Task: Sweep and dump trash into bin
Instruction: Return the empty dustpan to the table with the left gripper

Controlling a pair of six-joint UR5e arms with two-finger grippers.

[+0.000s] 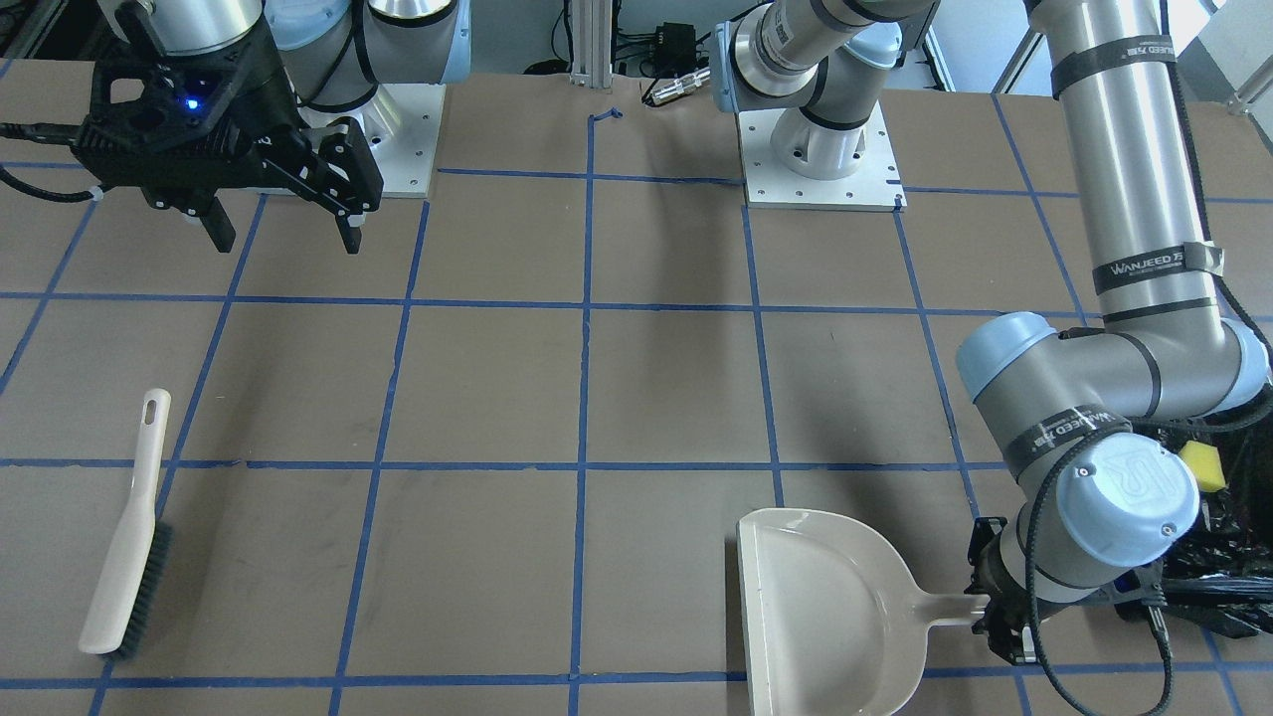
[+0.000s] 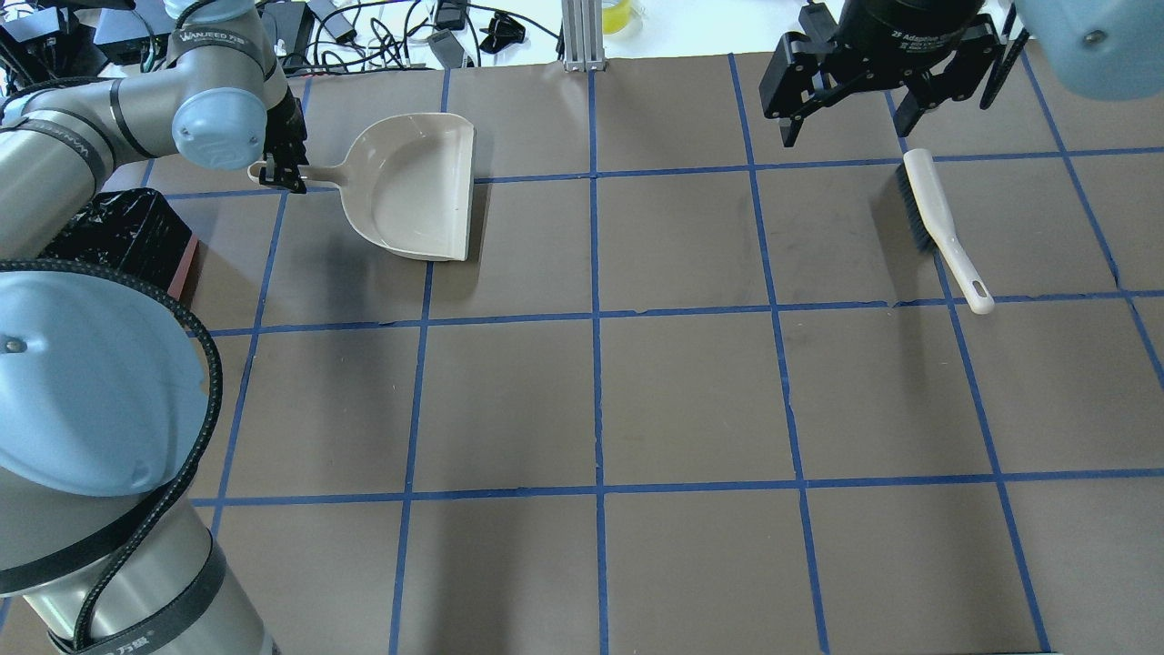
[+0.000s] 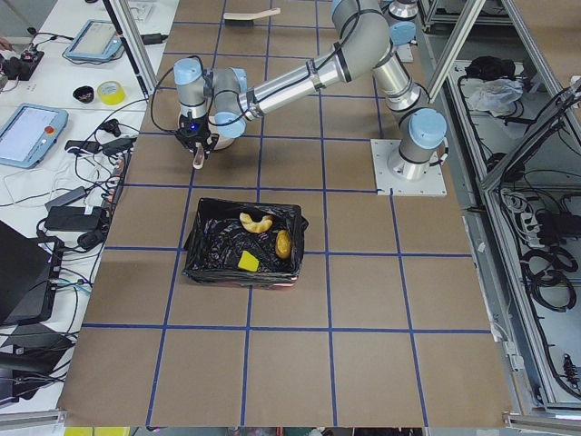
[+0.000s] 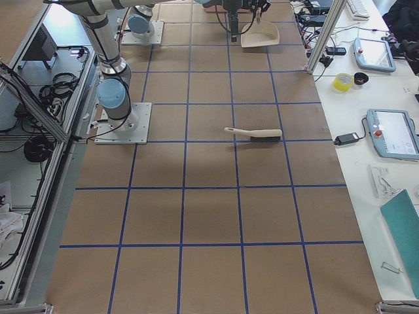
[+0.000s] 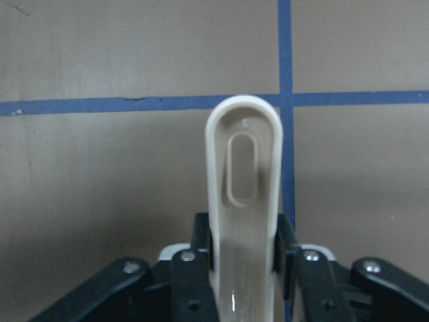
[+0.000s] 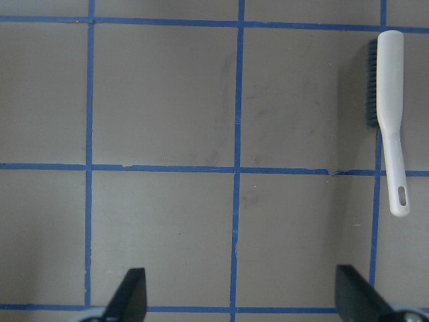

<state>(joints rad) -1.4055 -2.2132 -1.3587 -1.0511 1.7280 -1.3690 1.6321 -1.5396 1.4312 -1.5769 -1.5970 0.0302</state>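
The bin [image 3: 196, 238], lined with a black bag, holds all the trash: the croissant-like piece [image 3: 256, 221], the potato-like lump [image 3: 283, 242] and the yellow sponge wedge [image 3: 248, 262]. The sponge [image 1: 1203, 465] also shows in the front view, in the bin [image 1: 1218, 572] behind my left arm. My left gripper [image 2: 282, 177] is shut on the handle [image 5: 242, 168] of the beige dustpan [image 2: 414, 186], which is held empty just above the table. My right gripper [image 2: 846, 127] is open and empty, raised above the table near the brush.
A beige hand brush [image 2: 937, 223] with dark bristles lies on the table on my right side, also in the right wrist view [image 6: 389, 114]. Blue tape lines grid the brown table. Cables and devices sit beyond the far edge.
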